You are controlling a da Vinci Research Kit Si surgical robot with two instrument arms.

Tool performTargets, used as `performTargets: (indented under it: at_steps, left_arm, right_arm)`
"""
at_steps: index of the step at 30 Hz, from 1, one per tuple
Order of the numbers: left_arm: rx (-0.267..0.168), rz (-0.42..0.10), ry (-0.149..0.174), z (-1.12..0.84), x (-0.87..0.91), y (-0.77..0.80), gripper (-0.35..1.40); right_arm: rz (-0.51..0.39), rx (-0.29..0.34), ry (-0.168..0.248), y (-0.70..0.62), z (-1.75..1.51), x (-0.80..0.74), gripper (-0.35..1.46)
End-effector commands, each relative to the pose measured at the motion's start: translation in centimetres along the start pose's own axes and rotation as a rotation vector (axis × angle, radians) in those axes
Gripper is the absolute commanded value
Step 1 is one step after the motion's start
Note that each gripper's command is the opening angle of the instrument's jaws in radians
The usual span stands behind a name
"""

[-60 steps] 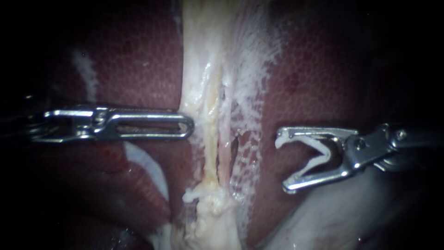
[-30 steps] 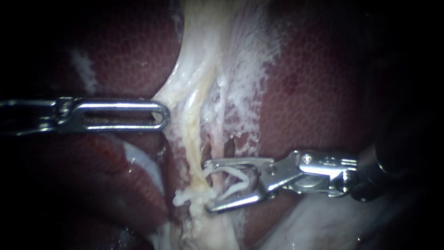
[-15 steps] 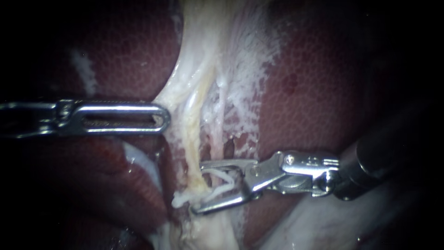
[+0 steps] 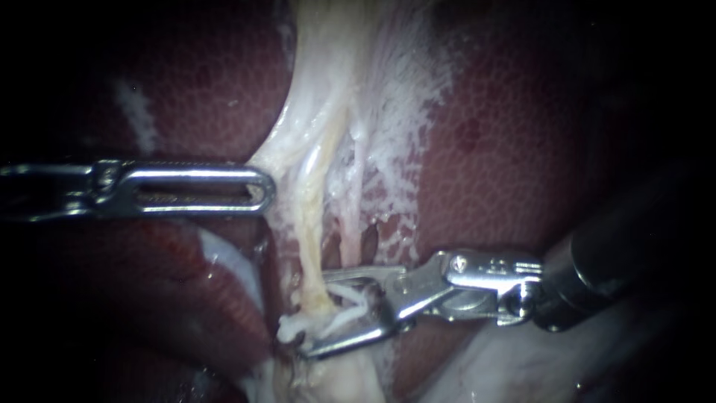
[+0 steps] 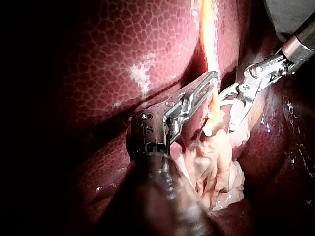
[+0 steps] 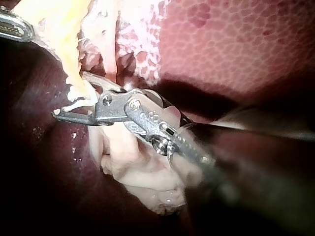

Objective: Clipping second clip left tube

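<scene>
The left tube [image 4: 312,224] is a yellowish strand running down the pale tissue. A thinner pink tube [image 4: 350,239] lies just to its right. My left instrument [image 4: 262,188] has slotted jaws shut on the pale tissue edge beside the left tube and holds it out to the left; it is also seen in the left wrist view [image 5: 211,78]. My right instrument [image 4: 315,312] carries a white clip [image 4: 350,302] in its jaws, which straddle the left tube's lower end, still somewhat apart. The right wrist view shows the same jaws [image 6: 69,93]. A small white piece [image 4: 293,323] lies just left of them.
Dark red liver [image 4: 507,164] lies on both sides of the pale band. A lump of pale tissue [image 4: 335,380] sits under the right instrument's jaws. A web of thin white tissue [image 4: 395,149] spreads right of the tubes.
The right instrument came in from the right and pushed its clip-holding jaws over the left tube, narrowing them. The left instrument drew the pale tissue leftward, then held still.
</scene>
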Motion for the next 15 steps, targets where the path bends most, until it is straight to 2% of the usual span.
performTargets:
  at_steps: [1,9,15]
  left_arm:
    - [0.000,0.001,0.000,0.00,0.00,0.00,-0.35]
    - [-0.002,0.002,-0.001,0.02,0.02,0.00,-0.35]
    - [-0.002,0.002,-0.001,0.02,0.02,0.00,-0.35]
  right_arm:
    - [-0.001,0.002,-0.002,0.02,0.04,-0.02,0.57]
    - [0.017,0.022,-0.005,0.07,0.22,-0.03,0.53]
    - [0.022,0.021,-0.005,0.09,0.23,-0.05,0.52]
